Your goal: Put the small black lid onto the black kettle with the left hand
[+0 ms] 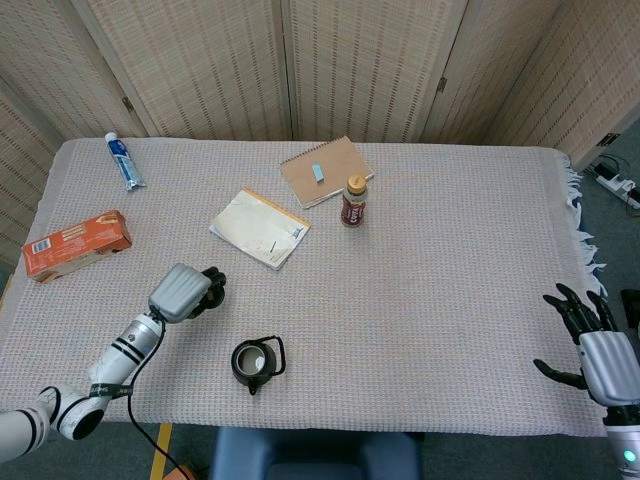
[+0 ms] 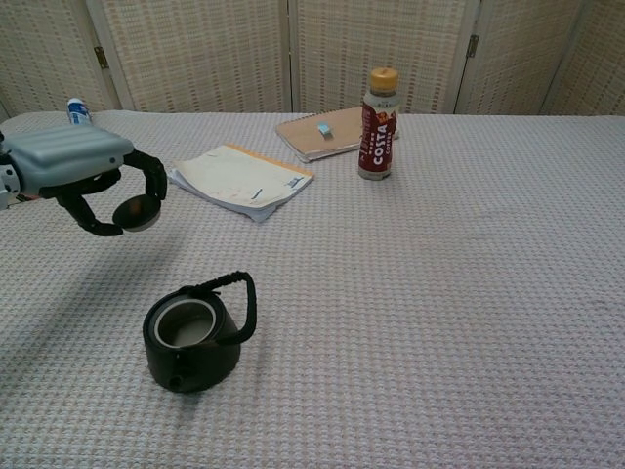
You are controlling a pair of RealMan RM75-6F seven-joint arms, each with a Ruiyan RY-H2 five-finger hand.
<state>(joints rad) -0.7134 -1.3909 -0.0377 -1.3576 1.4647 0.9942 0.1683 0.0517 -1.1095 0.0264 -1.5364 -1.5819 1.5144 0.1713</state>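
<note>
Left hand (image 2: 83, 171): pinching small black lid (image 2: 135, 212), raised off tabletop (image 2: 439, 274), behind and left of black kettle (image 2: 190, 337). Kettle mouth open, handle standing to its right. Advice: carry lid level over mouth, clear of handle, lower squarely. Right hand (image 1: 590, 345): fingers spread, empty.

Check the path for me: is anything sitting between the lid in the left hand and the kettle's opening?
Nothing visible does. The left hand holds the small black lid above bare tablecloth, behind the black kettle. The kettle's mouth is open, its handle arching at the rim's right side. The white booklet lies farther back.
</note>
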